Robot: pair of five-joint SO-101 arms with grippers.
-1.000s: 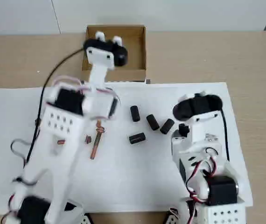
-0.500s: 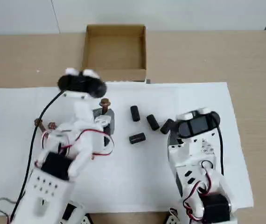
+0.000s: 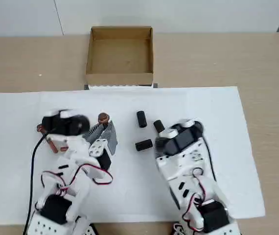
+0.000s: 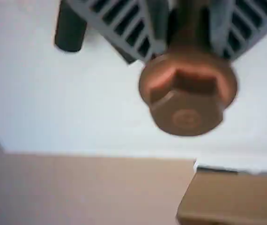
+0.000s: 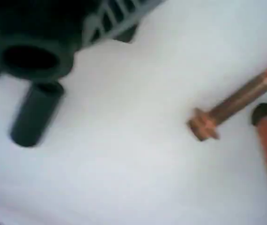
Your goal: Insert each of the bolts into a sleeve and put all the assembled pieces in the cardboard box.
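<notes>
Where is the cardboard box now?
In the high view the cardboard box sits on the table past the far edge of the white sheet, left of centre.

Left tool (image 3: 104, 128) grips bolt (image 3: 103, 117); right tool (image 3: 160, 138) beside sleeves (image 3: 143, 145).

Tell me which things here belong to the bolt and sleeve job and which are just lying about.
Job:
- bolt in the left gripper
- loose bolts
- sleeve in the right gripper
- loose sleeves
- cardboard box

Just there:
- white paper sheet
- table
</notes>
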